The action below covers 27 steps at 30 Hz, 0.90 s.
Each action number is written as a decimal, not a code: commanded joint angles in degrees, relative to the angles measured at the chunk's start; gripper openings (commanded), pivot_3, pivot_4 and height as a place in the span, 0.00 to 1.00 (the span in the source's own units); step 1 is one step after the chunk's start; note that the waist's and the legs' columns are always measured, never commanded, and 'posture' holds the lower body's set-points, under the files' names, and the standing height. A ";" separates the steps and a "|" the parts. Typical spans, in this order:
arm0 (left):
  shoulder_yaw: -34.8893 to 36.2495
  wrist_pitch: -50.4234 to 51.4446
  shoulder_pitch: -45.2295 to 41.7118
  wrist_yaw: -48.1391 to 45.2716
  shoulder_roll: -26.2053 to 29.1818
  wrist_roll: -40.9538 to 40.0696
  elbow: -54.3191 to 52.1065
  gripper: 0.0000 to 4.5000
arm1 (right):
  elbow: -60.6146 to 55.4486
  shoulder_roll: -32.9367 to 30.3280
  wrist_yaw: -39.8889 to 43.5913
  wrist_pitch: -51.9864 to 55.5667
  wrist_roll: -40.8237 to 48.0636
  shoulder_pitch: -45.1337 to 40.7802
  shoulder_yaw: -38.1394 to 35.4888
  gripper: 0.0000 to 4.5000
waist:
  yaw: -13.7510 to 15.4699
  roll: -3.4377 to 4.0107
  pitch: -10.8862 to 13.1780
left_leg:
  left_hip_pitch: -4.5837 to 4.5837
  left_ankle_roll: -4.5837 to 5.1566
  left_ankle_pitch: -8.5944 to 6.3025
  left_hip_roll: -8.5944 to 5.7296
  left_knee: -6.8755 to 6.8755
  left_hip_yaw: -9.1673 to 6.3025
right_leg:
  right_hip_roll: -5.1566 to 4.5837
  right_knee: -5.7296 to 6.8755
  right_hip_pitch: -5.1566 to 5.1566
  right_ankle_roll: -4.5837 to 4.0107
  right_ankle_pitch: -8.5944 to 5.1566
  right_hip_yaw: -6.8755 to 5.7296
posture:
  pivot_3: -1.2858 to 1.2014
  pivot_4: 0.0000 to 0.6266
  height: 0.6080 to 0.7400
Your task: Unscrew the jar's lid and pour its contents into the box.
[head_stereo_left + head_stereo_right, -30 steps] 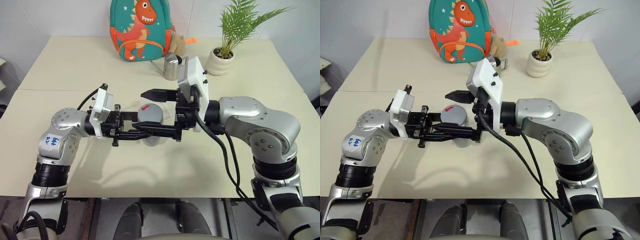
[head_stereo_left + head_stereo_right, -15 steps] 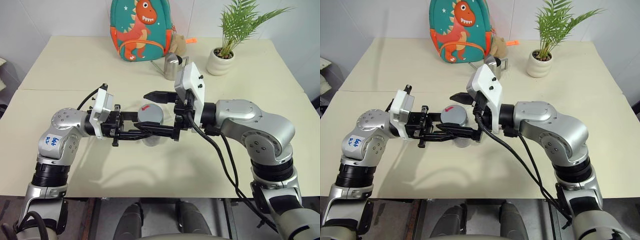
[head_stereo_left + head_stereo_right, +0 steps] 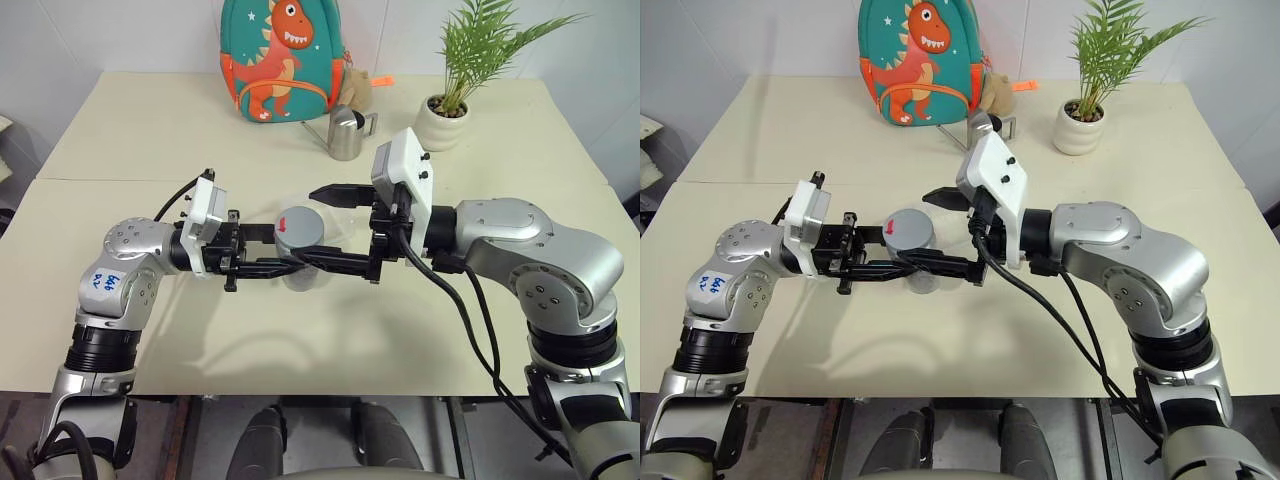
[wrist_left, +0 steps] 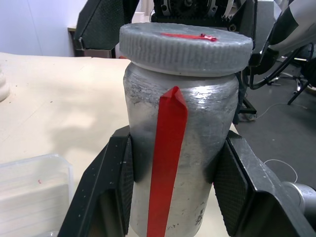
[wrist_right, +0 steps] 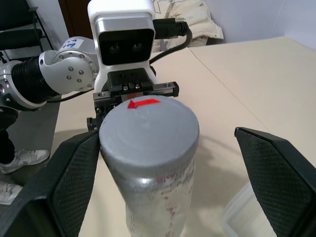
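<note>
Left wrist view: left pincer (image 4: 175, 197) clenched on the jar (image 4: 177, 163), both pads flat on the silvery body below the lid (image 4: 185, 47), jar upright and held clear above the table (image 3: 150, 130). In the left eye view the jar sits at frame centre, lid up with the red mark showing. Right pincer (image 3: 318, 228) is released, jaws spread wide, one finger behind the lid and one in front (only the front one touching it in the right wrist view).

Step in hand, as I read it: get the right pincer onto the lid for unscrewing. To do it well, centre the lid between the two fingers, close on its ribbed rim only, not on the jar body, keep the wrist axis lined up with the jar's axis, and let the left grip stay firm so the jar does not spin along.

Hard to make out: the box (image 4: 29, 190) is cut off at the lower left of the left wrist view, and in the left eye view it is mostly hidden behind jar and arms. The contents cannot be seen through the jar wall. Lid tightness: cannot tell.
</note>
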 commanded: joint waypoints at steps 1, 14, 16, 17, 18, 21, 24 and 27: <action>0.36 -1.11 -0.88 -1.05 0.10 -0.40 -1.39 0.41 | -1.48 -1.55 -0.28 -0.29 0.03 -0.11 -3.01 1.00 | -0.02 0.00 0.00 | 0.00 0.00 0.00 0.00 0.00 0.00 | 0.00 0.00 0.00 0.00 0.00 0.00 | 0.52 0.24 1.00; 0.39 -0.97 -1.08 -1.12 0.20 -0.33 -1.31 0.41 | -2.73 -4.27 0.77 0.13 2.08 0.51 -4.10 1.00 | 0.01 0.00 0.00 | 0.00 0.00 0.00 0.00 0.00 0.00 | 0.00 0.00 0.00 0.00 0.00 0.00 | 0.52 0.24 1.00; 0.37 -0.95 -1.17 -1.12 0.16 -0.33 -1.28 0.41 | -3.08 -4.85 1.14 0.27 2.54 0.72 -4.28 1.00 | 0.02 0.00 0.00 | 0.00 0.00 0.00 0.00 0.00 0.00 | 0.00 -0.01 0.00 0.00 0.00 0.00 | 0.52 0.24 1.00; 0.37 -0.95 -1.21 -1.13 0.14 -0.32 -1.24 0.41 | -3.24 -5.13 1.31 0.38 2.77 0.84 -4.44 1.00 | 0.00 0.00 0.00 | 0.00 0.00 0.00 0.00 0.00 0.00 | 0.00 -0.01 0.00 0.00 0.00 0.00 | 0.52 0.24 1.00; 0.36 -0.97 -1.24 -1.17 0.12 -0.29 -1.20 0.41 | -3.39 -5.47 1.54 0.48 2.97 0.99 -4.63 1.00 | -0.01 0.00 0.00 | 0.00 0.00 0.00 0.00 0.00 0.00 | 0.00 -0.01 0.00 0.00 0.00 0.00 | 0.52 0.24 1.00; 0.37 -0.99 -1.32 -1.25 0.07 -0.21 -1.09 0.41 | -3.78 -6.58 2.24 0.70 3.50 1.38 -5.08 1.00 | 0.02 0.00 0.00 | 0.00 0.00 0.00 0.00 0.00 0.00 | 0.00 -0.01 0.00 0.00 0.00 0.00 | 0.52 0.24 1.00; 0.34 -1.02 -1.36 -1.30 -0.05 -0.11 -1.01 0.41 | -4.28 -7.81 3.07 1.05 4.34 1.72 -5.76 1.00 | 0.05 0.00 0.00 | 0.00 0.00 0.00 0.00 0.01 0.00 | 0.00 -0.01 0.00 0.00 0.00 0.00 | 0.52 0.24 1.00; 0.29 -1.12 -1.38 -1.35 -0.16 -0.04 -0.90 0.41 | -4.42 -8.24 3.38 1.02 5.01 1.68 -6.19 1.00 | 0.02 0.00 0.00 | 0.00 0.00 0.00 0.00 0.00 0.00 | 0.00 -0.02 0.01 0.00 0.00 0.00 | 0.52 0.24 1.00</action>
